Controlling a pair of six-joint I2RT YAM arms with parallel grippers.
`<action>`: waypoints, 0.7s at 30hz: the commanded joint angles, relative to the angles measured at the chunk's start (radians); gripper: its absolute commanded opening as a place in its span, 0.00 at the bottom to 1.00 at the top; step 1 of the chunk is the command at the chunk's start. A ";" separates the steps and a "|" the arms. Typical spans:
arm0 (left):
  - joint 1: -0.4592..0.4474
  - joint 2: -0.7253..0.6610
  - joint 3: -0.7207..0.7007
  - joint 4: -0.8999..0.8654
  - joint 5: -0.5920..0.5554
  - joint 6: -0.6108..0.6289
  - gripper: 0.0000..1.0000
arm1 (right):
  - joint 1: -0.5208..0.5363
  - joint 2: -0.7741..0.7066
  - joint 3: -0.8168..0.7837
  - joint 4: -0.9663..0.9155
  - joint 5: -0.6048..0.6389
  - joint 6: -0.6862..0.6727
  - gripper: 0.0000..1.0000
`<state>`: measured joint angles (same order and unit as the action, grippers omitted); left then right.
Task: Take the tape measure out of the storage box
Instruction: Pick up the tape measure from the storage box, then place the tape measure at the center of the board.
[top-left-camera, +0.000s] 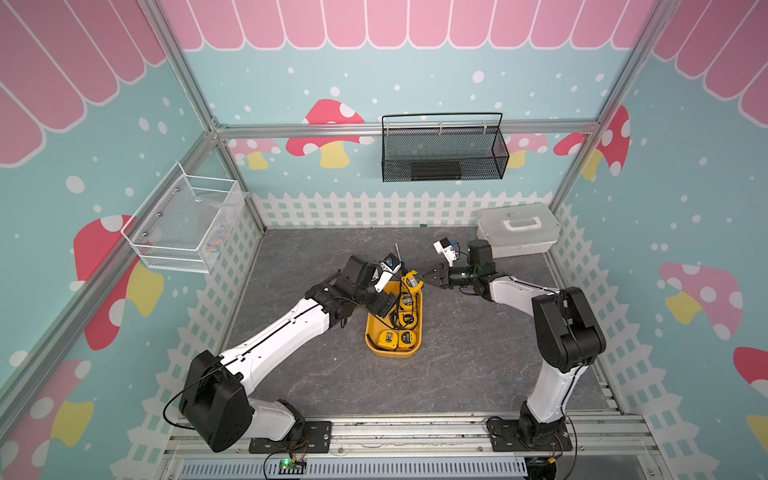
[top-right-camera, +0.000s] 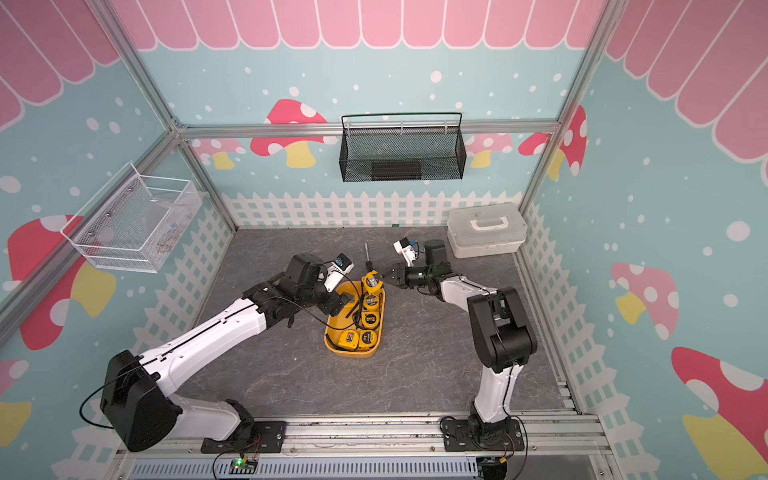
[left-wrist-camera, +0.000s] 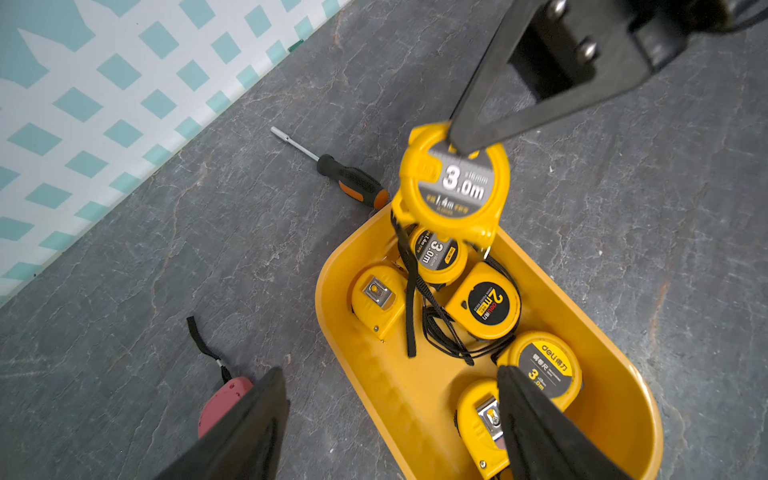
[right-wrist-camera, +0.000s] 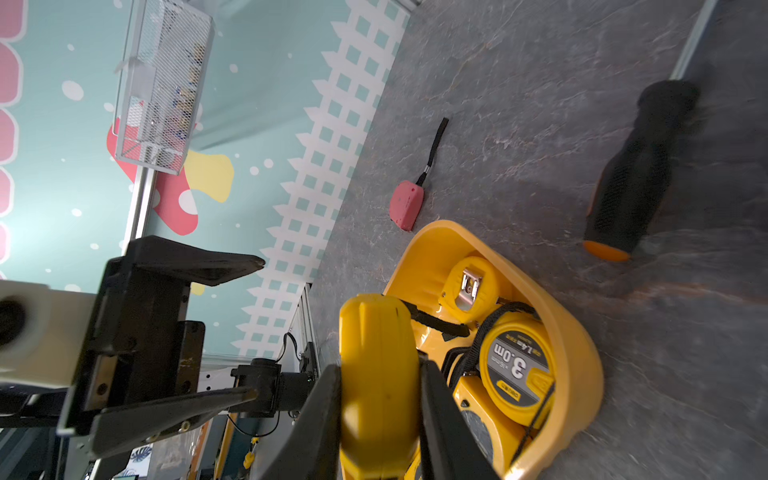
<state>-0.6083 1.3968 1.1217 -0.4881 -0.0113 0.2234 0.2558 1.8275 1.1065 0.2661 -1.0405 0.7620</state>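
Right wrist: claw (right-wrist-camera: 380, 370) grips tape measure (right-wrist-camera: 376, 328); label hidden.

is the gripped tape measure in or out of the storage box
Partly out: right gripper holds tape measure raised over storage box end, strap hanging inside.

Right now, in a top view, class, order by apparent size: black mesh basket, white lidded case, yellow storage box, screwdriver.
Largest first:
black mesh basket
white lidded case and storage box: about alike
screwdriver

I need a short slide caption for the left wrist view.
Right claw holds one yellow tape measure above the storage box; left claw open.
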 joint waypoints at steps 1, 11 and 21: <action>0.009 0.001 -0.017 -0.024 -0.018 -0.003 0.80 | -0.058 -0.088 -0.005 -0.060 -0.018 -0.068 0.28; 0.013 0.041 -0.011 -0.013 -0.015 -0.004 0.80 | -0.307 -0.230 -0.065 -0.390 0.036 -0.308 0.29; 0.016 0.089 0.009 0.012 0.016 -0.019 0.80 | -0.430 -0.188 -0.175 -0.439 0.093 -0.378 0.29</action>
<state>-0.5968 1.4841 1.1164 -0.4961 -0.0101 0.2127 -0.1627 1.6218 0.9440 -0.1558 -0.9520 0.4271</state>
